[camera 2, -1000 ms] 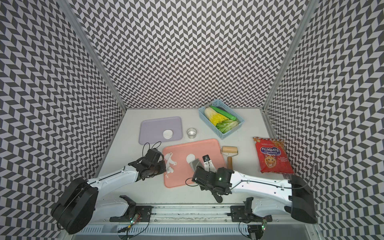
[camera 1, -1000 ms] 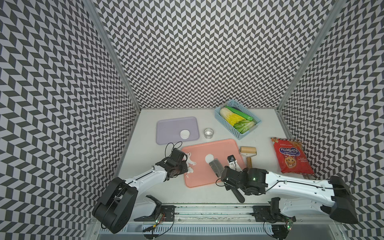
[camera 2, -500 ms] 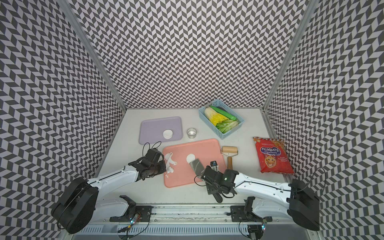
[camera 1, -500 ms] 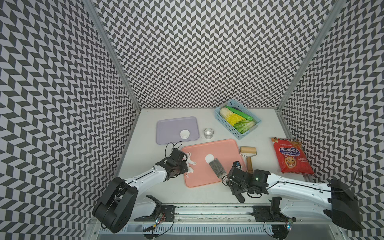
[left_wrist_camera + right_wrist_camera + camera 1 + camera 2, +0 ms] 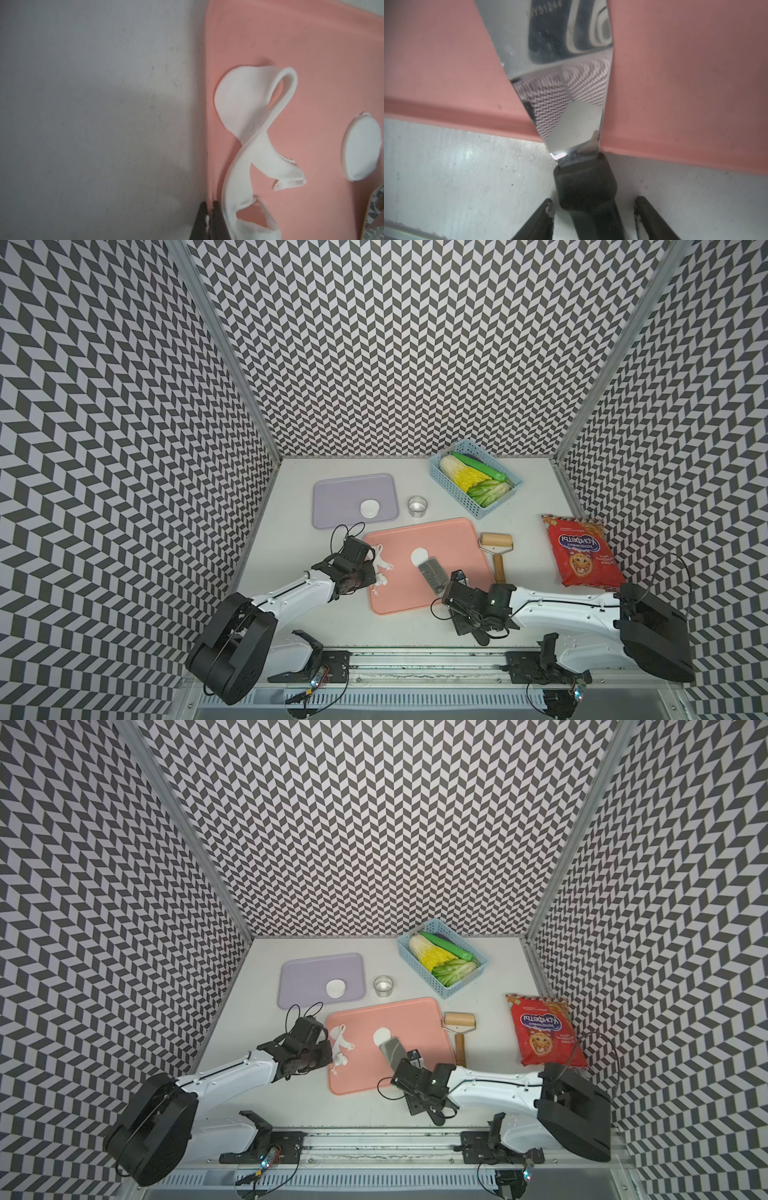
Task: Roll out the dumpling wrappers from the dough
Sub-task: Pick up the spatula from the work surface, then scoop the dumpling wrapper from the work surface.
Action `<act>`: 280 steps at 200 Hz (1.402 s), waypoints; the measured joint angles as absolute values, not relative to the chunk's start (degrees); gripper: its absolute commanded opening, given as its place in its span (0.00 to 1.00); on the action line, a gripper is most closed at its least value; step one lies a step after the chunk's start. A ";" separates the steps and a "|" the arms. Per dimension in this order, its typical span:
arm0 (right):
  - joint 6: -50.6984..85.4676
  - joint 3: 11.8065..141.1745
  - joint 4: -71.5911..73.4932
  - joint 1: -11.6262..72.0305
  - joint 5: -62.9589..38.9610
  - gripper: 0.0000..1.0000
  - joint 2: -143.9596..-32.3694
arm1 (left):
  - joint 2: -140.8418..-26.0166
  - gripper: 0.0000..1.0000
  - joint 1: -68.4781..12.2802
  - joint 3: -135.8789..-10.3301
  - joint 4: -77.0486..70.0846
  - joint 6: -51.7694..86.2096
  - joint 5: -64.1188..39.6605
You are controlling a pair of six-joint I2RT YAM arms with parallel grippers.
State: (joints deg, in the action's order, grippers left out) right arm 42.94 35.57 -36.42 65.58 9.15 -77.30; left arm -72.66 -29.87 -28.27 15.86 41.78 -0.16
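Nearest, a metal rail [image 5: 415,659] edges the pale grey tabletop [image 5: 291,506]. Just past it the right fingers [image 5: 537,224] stand apart on either side of a scraper [image 5: 566,83], clear of its black handle. Its blade lies across the near rim of the pink tray [image 5: 449,539].

At that tray's left edge the left fingers [image 5: 71,220] pinch a bit of the dough [image 5: 249,124], ragged white strips.

Of the dumpling wrappers [image 5: 418,556], one lies mid-tray at the blade's tip, and the rest are on the lilac tray [image 5: 332,497] farther back.

A rolling pin [image 5: 496,541] and a red snack bag [image 5: 582,551] lie to the right, with a metal ring cup [image 5: 417,506] and a blue basket [image 5: 455,493] of vegetables beyond.

Chevron-patterned walls [image 5: 395,344] enclose three sides.
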 measured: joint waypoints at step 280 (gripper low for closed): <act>25.89 58.00 -64.36 58.46 1.15 0.00 -79.59 | -73.82 0.00 -29.71 -28.75 14.39 41.43 -1.23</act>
State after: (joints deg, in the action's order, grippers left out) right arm 25.89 58.00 -64.36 58.46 1.15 -79.59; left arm -73.82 -29.71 -28.75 14.39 41.43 -1.23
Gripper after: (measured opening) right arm 0.300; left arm 0.066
